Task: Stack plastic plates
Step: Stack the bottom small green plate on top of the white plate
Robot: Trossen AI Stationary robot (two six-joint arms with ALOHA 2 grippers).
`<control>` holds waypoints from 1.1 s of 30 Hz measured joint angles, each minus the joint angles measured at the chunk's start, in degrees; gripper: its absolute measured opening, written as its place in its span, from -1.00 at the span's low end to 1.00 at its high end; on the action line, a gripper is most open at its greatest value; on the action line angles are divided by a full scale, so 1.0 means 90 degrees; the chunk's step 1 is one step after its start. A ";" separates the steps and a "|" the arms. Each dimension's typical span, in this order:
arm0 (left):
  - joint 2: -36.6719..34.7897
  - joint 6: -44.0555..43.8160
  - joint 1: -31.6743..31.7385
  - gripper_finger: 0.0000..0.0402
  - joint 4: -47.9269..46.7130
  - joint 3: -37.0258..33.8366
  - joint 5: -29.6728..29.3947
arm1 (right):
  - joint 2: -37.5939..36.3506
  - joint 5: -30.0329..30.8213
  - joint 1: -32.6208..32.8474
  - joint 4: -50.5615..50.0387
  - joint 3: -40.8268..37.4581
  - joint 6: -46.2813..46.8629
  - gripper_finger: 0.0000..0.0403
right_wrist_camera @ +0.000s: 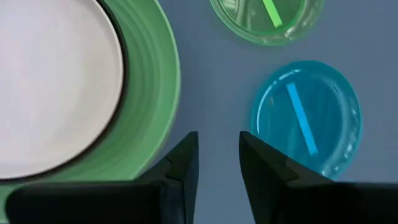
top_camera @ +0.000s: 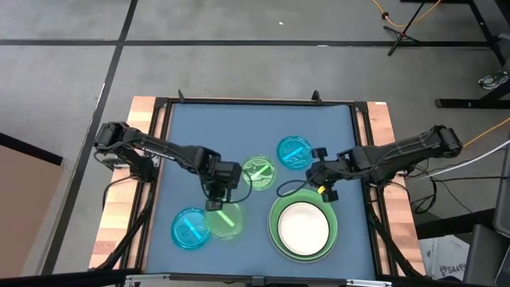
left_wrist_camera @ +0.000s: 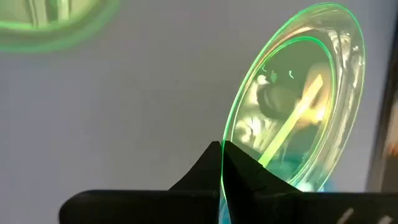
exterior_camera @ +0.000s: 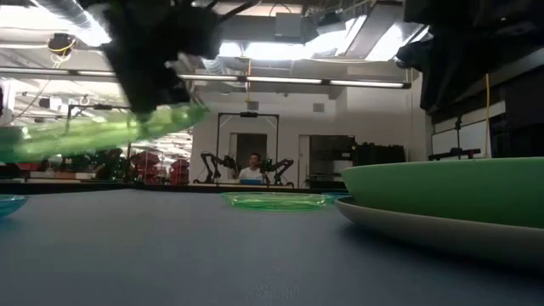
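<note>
The left claw (top_camera: 217, 206) is pinching the rim of a small translucent green plate (top_camera: 225, 220), its fingers pressed tight on the edge; in the low view that plate hangs tilted, clear of the table (top_camera: 247, 127); just beside it, on the side away from the stack, a small blue plate (top_camera: 190, 229) lies flat, and the two seem to overlap from above; whether they touch cannot be told. Just beyond the left claw, toward the middle of the table, a second small green plate (top_camera: 258, 173) lies flat.

The right claw (top_camera: 316, 180) hovers with its fingers spread, holding nothing; right beside it lies another small blue plate (top_camera: 294, 151); on its other side sits the stack: a large grey plate (exterior_camera: 425, 228) at the bottom, a large light green plate (top_camera: 279, 233) on it, then a black rim (right_wrist_camera: 122, 62) around the white plate (top_camera: 303, 229) on top.
</note>
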 joint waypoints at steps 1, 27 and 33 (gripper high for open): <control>0.0000 -0.0171 0.0030 -1.00 0.0076 0.0086 0.0003 | -0.0004 0.0039 0.0000 -0.0043 0.0000 0.0000 -0.48; 0.0499 -0.5072 -0.0376 -1.00 0.4152 0.0370 -0.1236 | -0.0001 0.1018 0.0000 -0.0657 0.0000 -0.0694 -0.48; 0.1071 -0.5541 -0.0513 -1.00 0.5210 0.0380 -0.1180 | -0.0001 0.1073 -0.0001 -0.0658 0.0000 -0.0975 -0.48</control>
